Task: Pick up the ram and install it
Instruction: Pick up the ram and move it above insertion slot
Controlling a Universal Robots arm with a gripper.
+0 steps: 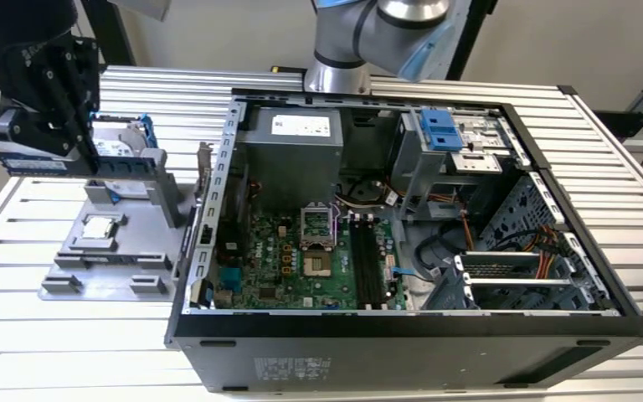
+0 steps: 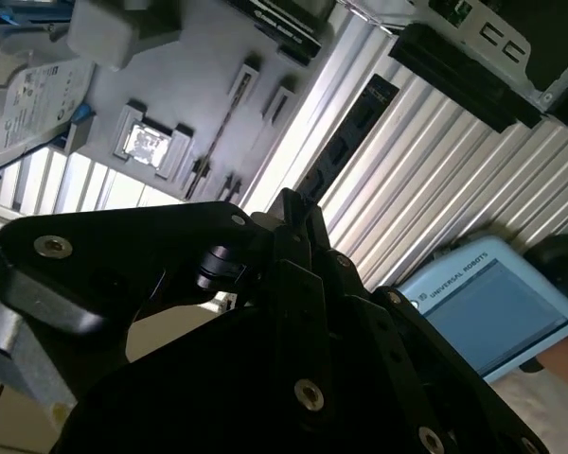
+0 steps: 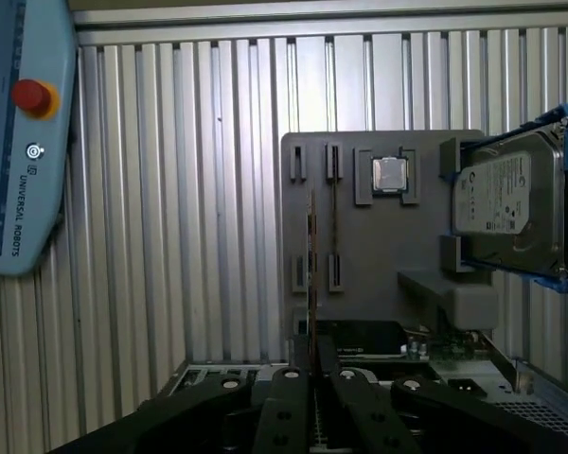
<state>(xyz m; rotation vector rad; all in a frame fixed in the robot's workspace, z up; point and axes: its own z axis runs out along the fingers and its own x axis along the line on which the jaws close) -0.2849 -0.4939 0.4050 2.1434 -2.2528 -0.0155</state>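
One stick, the ram (image 3: 310,255), we hold clamped edge-on in our pincer (image 3: 312,367), long axis level, well above the grey tray (image 3: 379,246); the open computer case (image 1: 411,331) stands well apart from the pincer on the bench (image 1: 76,352).

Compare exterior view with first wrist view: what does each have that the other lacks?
Exterior adds: the inside of the open case, with motherboard and slots. First wrist adds: the pendant with its red button. Both: the tool shut on the ram, held over the grey holder, plus the CPU and drive.
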